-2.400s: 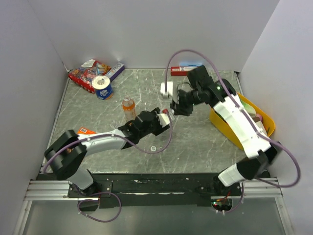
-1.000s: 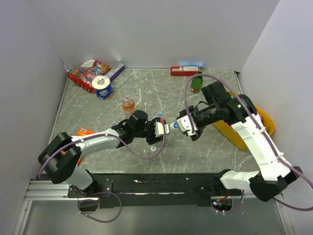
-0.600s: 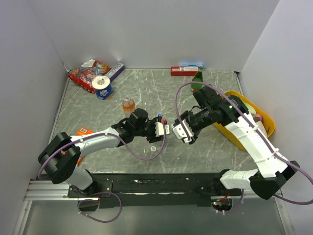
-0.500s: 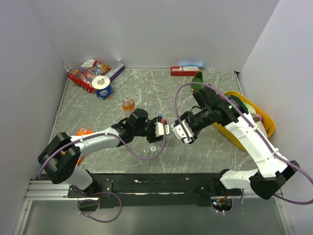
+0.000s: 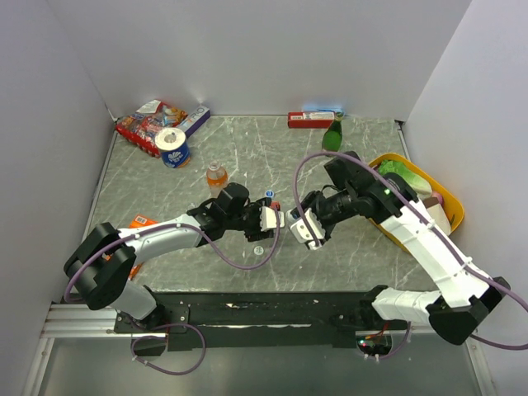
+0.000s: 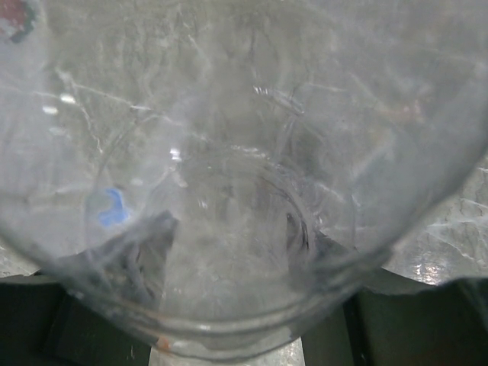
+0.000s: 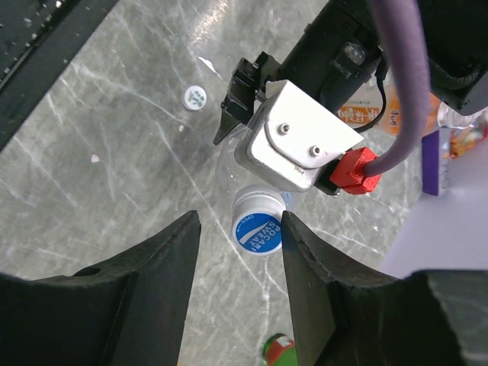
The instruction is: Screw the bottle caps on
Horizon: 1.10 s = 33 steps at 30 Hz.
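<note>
I count three caps. One blue-and-white cap (image 7: 258,231) sits on the neck of a clear bottle (image 7: 227,183) near the middle of the desk (image 5: 346,256). Whether it is screwed tight I cannot tell. One white cap (image 7: 195,97) lies flat on the desk, on the side of this bottle toward the arm bases. One small blue cap (image 5: 270,195) lies just behind the left gripper (image 5: 267,219).

This gripper's jaws are closed around the body of the clear bottle, which fills its wrist view. The right gripper (image 7: 240,219) has its jaws apart, one on each side of the cap, and grips nothing.

There are two other bottles. One orange drink bottle (image 5: 216,176) stands behind the left arm, and one green bottle (image 5: 332,135) stands near the back. In the right wrist view the left arm and a purple cable (image 7: 396,76) hide most of the orange bottle. One blue-and-white roll (image 5: 173,147) stands far left.
</note>
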Each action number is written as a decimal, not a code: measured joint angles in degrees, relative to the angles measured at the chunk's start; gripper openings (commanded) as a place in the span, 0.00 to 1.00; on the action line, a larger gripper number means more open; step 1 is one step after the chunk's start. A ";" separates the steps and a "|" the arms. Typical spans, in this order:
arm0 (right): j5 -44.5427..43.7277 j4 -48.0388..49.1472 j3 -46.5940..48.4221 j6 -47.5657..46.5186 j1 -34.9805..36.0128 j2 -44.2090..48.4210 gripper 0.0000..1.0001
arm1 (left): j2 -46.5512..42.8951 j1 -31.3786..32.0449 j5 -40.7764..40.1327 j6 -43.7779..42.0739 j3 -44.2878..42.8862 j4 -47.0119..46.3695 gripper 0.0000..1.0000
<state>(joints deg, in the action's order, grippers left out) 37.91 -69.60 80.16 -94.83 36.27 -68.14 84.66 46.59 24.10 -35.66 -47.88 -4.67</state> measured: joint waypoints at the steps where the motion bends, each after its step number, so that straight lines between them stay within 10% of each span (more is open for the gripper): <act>1: -0.17 0.92 -0.79 0.00 0.11 0.68 0.54 | 0.00 -0.02 0.00 0.00 0.00 0.00 0.01; 12: -1.36 8.72 -4.42 0.44 0.50 2.49 0.48 | 0.00 0.24 1.07 -0.31 -0.94 -0.70 0.01; 22: -2.19 6.16 -1.29 3.23 0.50 -0.50 0.03 | 0.02 0.17 -0.17 0.22 -0.87 -2.08 0.01; 33: -9.40 10.95 15.43 36.81 -1.73 -13.64 0.00 | 2.64 2.51 -27.87 17.16 1.92 -22.84 0.01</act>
<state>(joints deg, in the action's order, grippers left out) 28.51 -58.65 95.59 -58.02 34.54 -81.78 87.31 49.10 -3.77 -18.50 -45.95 -27.51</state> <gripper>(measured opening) 0.422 0.634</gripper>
